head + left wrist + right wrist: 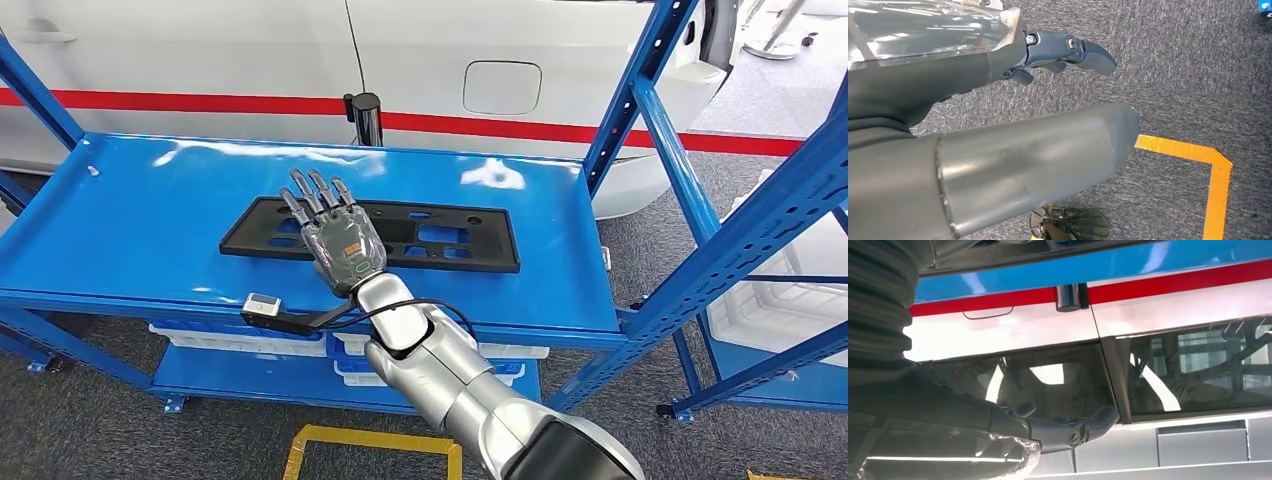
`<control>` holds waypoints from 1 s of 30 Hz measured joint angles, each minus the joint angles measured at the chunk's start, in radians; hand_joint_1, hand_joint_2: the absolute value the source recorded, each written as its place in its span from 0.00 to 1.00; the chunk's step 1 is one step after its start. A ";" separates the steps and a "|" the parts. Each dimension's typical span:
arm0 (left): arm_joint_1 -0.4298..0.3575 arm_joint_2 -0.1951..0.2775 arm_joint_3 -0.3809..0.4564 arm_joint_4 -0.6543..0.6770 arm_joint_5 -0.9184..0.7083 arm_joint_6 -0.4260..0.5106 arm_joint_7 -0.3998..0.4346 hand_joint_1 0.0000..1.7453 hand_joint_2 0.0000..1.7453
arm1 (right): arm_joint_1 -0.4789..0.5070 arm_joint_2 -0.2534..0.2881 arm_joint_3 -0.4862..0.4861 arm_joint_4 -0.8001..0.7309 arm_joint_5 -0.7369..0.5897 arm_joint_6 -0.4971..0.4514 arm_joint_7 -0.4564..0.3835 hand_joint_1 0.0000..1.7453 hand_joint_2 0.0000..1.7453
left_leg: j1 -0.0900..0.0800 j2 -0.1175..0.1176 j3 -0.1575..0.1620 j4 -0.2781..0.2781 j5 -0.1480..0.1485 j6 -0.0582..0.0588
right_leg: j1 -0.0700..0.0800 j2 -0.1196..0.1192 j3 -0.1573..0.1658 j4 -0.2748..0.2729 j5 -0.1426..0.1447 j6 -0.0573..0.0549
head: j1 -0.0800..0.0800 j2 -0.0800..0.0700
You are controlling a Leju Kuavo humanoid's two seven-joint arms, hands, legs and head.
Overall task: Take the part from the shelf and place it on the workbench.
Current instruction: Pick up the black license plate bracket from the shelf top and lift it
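The right hand [337, 236] lay stretched out, palm down, over the left half of the black plastic part [440, 236], its dark fingers [312, 195] straight and slightly apart — holding nothing, and whether the palm actually touched the part could not be told from the head view. In the right wrist view the same hand [1058, 427] showed its fingers extended and empty against a white car body [1168, 315] with a red stripe [1178, 280] and dark windows. The silver right arm [440, 375] rose from the lower edge of the head view, with a small white-faced camera module [262, 305] on a black bracket beside the wrist. The part — a long, flat frame with several cut-out openings — lay flat near the middle of the top shelf [130, 220] of a blue metal rack, lengthwise along it. White trays [240, 338] sat on the lower level of that rack. A second blue rack [760, 250] stood at the right. The left hand [1068, 52] hung over grey carpet [1188, 80], its fingers loosely apart with nothing in them, near a strip of yellow floor tape [1215, 180].
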 joint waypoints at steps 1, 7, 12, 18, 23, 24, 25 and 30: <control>0.000 0.000 0.001 0.000 0.000 0.000 -0.001 0.00 0.00 | 0.003 0.000 0.000 0.000 0.002 0.006 0.000 0.00 1.00 | 0.000 0.000 0.000 0.000 0.000 0.000 | 0.000 0.000 0.000 0.000 0.000 0.000 | 0.000 0.000; 0.000 0.000 0.007 0.000 -0.005 0.000 -0.005 0.00 0.00 | 0.011 0.000 0.003 0.001 0.014 0.050 0.010 0.00 1.00 | 0.000 0.000 0.000 0.000 0.000 0.000 | 0.000 0.000 0.000 0.000 0.000 0.000 | 0.000 0.000; 0.000 0.000 0.009 0.000 -0.015 0.000 -0.007 0.00 0.00 | 0.009 0.000 0.005 0.022 0.024 0.106 0.047 0.00 1.00 | 0.000 0.000 0.000 0.000 0.000 0.000 | 0.000 0.000 0.000 0.000 0.000 0.000 | 0.000 0.000; 0.000 0.000 0.012 0.000 -0.023 -0.002 -0.008 0.00 0.00 | -0.001 0.000 0.006 0.060 0.031 0.110 0.075 0.00 1.00 | 0.000 0.000 0.000 0.000 0.000 0.000 | 0.000 0.000 0.000 0.000 0.000 0.000 | 0.000 0.000; 0.000 0.000 0.018 0.000 -0.040 -0.012 -0.012 0.00 0.00 | -0.027 -0.003 0.004 0.117 0.046 0.096 0.109 0.00 1.00 | 0.000 0.000 0.000 0.000 0.000 0.000 | 0.000 0.000 0.000 0.000 0.000 0.000 | 0.000 0.000; 0.000 0.000 0.018 0.000 -0.043 -0.014 -0.012 0.00 0.00 | -0.033 -0.004 0.003 0.129 0.049 0.096 0.115 0.00 1.00 | 0.000 0.000 0.000 0.000 0.000 0.000 | 0.000 0.000 0.000 0.000 0.000 0.000 | 0.000 0.000; 0.000 0.000 0.019 0.000 -0.045 -0.014 -0.012 0.00 0.00 | -0.038 -0.005 0.002 0.141 0.052 0.097 0.121 0.00 1.00 | 0.000 0.000 0.000 0.000 0.000 0.000 | 0.000 0.000 0.000 0.000 0.000 0.000 | 0.000 0.000; 0.000 0.000 0.020 0.000 -0.056 -0.020 -0.011 0.00 0.00 | -0.064 -0.010 -0.006 0.202 0.068 0.102 0.157 0.00 1.00 | 0.000 0.000 0.000 0.000 0.000 0.000 | 0.000 0.000 0.000 0.000 0.000 0.000 | 0.000 0.000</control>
